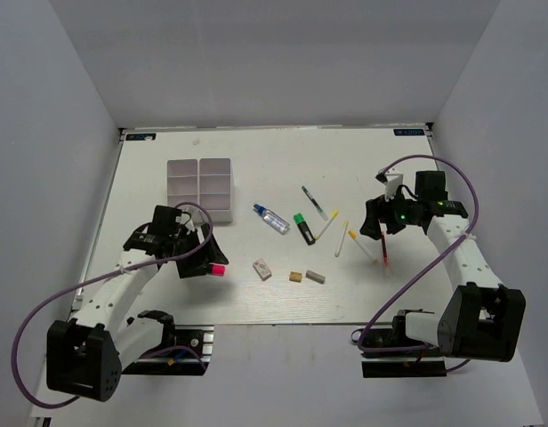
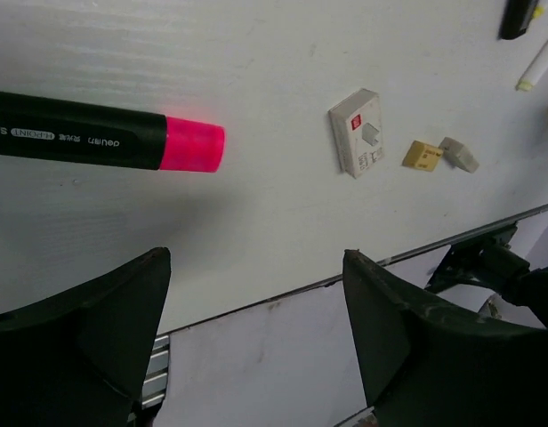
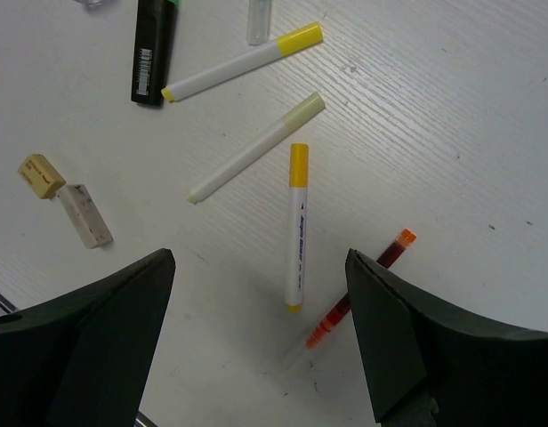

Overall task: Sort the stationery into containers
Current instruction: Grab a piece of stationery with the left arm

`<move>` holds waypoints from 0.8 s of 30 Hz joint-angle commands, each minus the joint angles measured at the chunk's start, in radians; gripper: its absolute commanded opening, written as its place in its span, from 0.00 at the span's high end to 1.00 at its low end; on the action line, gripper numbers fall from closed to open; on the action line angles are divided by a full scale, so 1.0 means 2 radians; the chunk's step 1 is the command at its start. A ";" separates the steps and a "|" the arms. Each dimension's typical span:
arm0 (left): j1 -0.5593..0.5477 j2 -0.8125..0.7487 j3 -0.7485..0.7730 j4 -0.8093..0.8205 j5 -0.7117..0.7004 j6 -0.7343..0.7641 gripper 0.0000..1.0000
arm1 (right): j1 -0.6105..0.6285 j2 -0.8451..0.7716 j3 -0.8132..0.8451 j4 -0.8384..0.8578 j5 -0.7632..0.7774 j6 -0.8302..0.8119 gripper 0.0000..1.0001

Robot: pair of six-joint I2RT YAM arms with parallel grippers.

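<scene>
The black-pink marker (image 2: 96,135) lies on the table just beyond my left gripper (image 2: 256,329), which is open and empty above it; the marker's pink end shows in the top view (image 1: 218,269) by the left gripper (image 1: 203,256). My right gripper (image 3: 261,338) is open and empty over the red pen (image 3: 358,290) and a yellow-tipped white stick (image 3: 297,227); the top view shows that gripper (image 1: 383,233) above the pen (image 1: 382,249). The divided white tray (image 1: 199,187) stands at the back left, and I see nothing in it.
Mid-table lie a clear blue bottle (image 1: 271,219), a black-green highlighter (image 1: 303,228), two more yellow-tipped sticks (image 1: 327,224) (image 1: 342,238) and a thin pen (image 1: 311,201). White (image 1: 261,269), tan (image 1: 294,277) and grey (image 1: 316,277) erasers lie near the front edge.
</scene>
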 commanded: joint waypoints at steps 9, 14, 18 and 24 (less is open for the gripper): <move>-0.038 -0.026 -0.006 -0.031 -0.153 -0.251 0.13 | -0.001 -0.007 -0.006 0.018 -0.022 0.000 0.16; -0.038 0.007 0.021 -0.082 -0.212 -0.337 0.13 | -0.001 -0.012 -0.020 0.025 -0.022 0.002 0.16; -0.038 0.025 0.032 -0.060 -0.234 -0.362 0.13 | -0.002 -0.015 -0.025 0.028 -0.020 -0.002 0.14; -0.038 0.111 0.057 -0.045 -0.239 -0.386 0.16 | -0.002 -0.015 -0.031 0.030 -0.017 -0.003 0.14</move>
